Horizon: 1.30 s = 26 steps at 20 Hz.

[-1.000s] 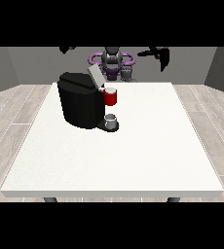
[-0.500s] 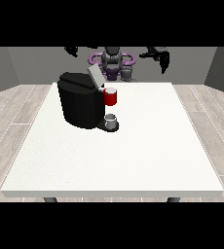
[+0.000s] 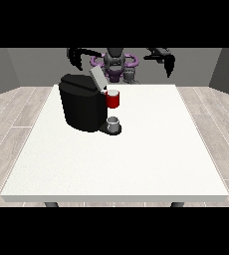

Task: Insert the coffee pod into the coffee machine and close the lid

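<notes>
A black coffee machine [image 3: 81, 102] stands on the left half of the white table [image 3: 136, 149]. Its grey lid [image 3: 96, 77] is tilted up and open. The red pod holder [image 3: 113, 99] sticks out of the machine's front, with a grey cup [image 3: 114, 123] on the drip base below. The small grey shape beyond the table's far edge is part of the robot. The hand at the view's left [image 3: 75, 56] is raised above and behind the machine with curled fingers. The hand at the view's right [image 3: 169, 62] hangs high over the far right corner, holding nothing.
The robot's torso [image 3: 114, 62] stands behind the table's far edge. Wooden floor surrounds the table.
The hand at the view's right has drifted slightly down and outward. The machine, lid and cup have not moved.
</notes>
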Available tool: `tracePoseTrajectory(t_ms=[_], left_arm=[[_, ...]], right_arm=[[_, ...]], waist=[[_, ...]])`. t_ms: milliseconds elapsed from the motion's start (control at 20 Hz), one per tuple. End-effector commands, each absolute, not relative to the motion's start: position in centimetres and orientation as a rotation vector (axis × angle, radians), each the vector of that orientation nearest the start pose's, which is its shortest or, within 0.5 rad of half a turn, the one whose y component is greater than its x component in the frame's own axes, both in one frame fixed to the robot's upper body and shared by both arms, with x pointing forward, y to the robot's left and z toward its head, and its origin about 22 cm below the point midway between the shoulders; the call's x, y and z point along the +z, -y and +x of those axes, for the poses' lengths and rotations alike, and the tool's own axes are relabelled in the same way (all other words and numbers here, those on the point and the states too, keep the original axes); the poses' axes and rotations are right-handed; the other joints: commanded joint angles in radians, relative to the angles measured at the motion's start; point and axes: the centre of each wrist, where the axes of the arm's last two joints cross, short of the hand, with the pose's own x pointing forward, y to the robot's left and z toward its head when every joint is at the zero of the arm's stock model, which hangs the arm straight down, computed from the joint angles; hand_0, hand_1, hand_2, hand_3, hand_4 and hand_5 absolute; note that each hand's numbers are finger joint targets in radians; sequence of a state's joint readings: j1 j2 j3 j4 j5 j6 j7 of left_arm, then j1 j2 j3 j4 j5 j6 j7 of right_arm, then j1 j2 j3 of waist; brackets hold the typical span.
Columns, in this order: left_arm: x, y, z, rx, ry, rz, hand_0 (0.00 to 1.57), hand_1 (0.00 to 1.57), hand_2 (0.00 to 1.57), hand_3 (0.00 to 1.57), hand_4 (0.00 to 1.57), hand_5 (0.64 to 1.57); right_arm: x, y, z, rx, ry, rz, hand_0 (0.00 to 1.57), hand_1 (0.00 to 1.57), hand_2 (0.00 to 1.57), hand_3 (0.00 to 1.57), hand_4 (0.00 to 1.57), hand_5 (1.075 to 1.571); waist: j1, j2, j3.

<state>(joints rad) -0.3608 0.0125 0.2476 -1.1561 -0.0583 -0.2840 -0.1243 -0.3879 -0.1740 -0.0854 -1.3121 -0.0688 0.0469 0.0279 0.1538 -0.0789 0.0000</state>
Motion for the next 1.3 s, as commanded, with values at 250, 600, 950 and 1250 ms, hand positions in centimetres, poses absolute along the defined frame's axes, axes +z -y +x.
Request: tracePoseTrajectory(t_ms=[250, 600, 950, 1250], left_arm=[[0.7, -25.2, 30.7, -0.136, 1.653, -0.11, 0.0, 0.0, 0.0, 0.0, 0.0, 1.571], [2.5, -26.3, 29.9, -0.148, 1.63, -0.122, 0.0, 0.0, 0.0, 0.0, 0.0, 1.571], [2.5, -25.7, 30.2, -0.115, 1.666, -0.102, 0.0, 0.0, 0.0, 0.0, 0.12, 1.571], [2.4, -28.2, 30.2, -0.138, 1.722, -0.065, 0.0, 0.0, 0.0, 0.0, 0.0, 1.571]], right_arm=[[5.5, 25.3, 35.8, 0.16, 1.69, -0.002, 0.0, 0.0, 0.0, 0.0, 0.0, 1.571], [6.1, 23.8, 37.3, 0.228, 1.651, -0.007, 0.0, 0.0, 0.0, 0.0, 0.0, 1.571], [7.3, 20.5, 38.7, 0.246, 1.688, 0.004, 0.0, 0.0, 0.0, 0.0, 0.04, 1.571], [6.9, 21.5, 39.0, 0.272, 1.754, 0.018, 0.0, 0.0, 0.0, 0.0, 0.0, 1.571]], waist=[[-0.028, 0.092, 0.0001], [-0.011, 0.082, 0.0001], [-0.015, 0.116, 0.0], [-0.02, 0.184, -0.0001]])
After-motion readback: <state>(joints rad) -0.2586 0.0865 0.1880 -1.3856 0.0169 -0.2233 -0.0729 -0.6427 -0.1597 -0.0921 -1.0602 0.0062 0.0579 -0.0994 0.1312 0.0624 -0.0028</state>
